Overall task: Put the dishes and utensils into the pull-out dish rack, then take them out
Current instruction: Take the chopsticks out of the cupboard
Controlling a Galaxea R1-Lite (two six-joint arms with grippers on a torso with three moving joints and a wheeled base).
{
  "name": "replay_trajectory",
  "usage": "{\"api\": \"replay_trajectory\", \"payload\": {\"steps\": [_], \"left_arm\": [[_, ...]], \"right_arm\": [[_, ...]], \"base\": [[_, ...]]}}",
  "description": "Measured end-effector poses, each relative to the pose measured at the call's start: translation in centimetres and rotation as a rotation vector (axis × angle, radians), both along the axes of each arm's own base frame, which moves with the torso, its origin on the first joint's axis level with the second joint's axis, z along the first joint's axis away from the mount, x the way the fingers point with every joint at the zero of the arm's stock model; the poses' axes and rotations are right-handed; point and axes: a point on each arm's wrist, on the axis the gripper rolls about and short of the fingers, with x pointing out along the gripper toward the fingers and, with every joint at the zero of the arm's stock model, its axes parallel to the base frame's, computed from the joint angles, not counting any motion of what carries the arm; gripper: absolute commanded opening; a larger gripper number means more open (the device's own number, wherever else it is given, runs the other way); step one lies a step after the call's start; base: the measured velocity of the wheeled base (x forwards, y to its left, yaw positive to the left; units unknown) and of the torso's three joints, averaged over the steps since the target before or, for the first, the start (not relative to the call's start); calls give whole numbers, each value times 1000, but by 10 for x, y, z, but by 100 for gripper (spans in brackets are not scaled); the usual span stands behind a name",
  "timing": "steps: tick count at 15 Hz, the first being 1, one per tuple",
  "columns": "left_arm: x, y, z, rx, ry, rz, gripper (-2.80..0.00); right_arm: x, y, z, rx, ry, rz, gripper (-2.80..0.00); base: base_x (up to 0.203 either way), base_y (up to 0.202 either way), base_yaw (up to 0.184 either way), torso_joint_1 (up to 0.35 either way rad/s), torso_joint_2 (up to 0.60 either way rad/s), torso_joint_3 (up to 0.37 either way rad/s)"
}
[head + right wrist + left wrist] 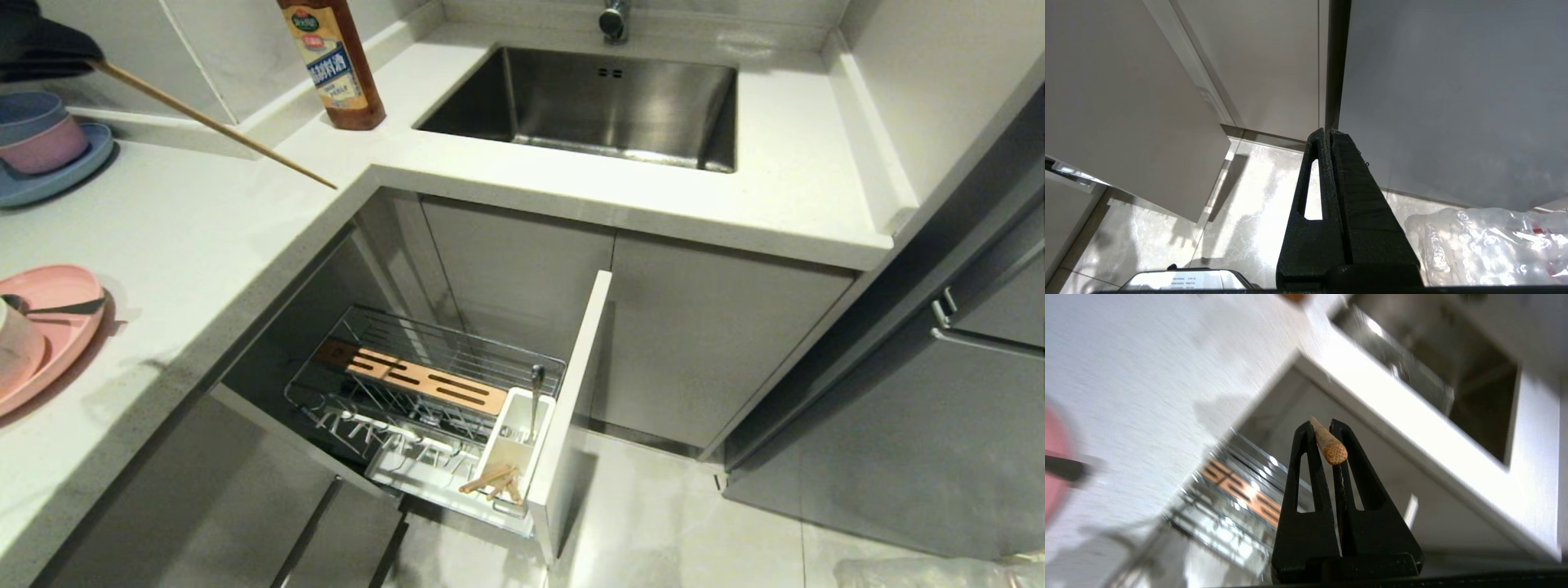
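Note:
My left gripper hangs over the counter's back left corner, shut on one light-wood chopstick that slants down toward the counter's inner corner. In the left wrist view the chopstick's thick end is pinched between the black fingertips of that gripper. The pull-out dish rack stands open below. Its white cup holds a metal spoon, and wood stick ends poke out lower down. The pink plate and cream bowl sit on the counter's left. My right gripper is parked, shut and empty, over the floor.
A sauce bottle stands by the sink. A blue plate with small bowls sits at the far left. A dark utensil handle lies across the pink plate. The rack's door front juts out; a plastic bag lies on the floor.

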Motion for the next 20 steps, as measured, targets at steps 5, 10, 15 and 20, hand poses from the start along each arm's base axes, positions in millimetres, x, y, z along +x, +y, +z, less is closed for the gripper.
{"api": "replay_trajectory", "payload": {"steps": [5,10,15,20], "left_arm": [[-36,36,23,-48,-161,211,-280],[-55,56,24,21,-198,438,-280],[-47,75,17,112,-230,654,-280],[-39,88,-2,159,-339,769,-280]], "right_arm": [[0,0,0,0,0,0,-280],[0,0,0,0,0,0,-280],[0,0,0,0,0,0,-280],[0,0,0,0,0,0,-280]], "base": [[0,0,0,0,0,0],[0,0,0,0,0,0],[0,0,0,0,0,0],[0,0,0,0,0,0]]}}
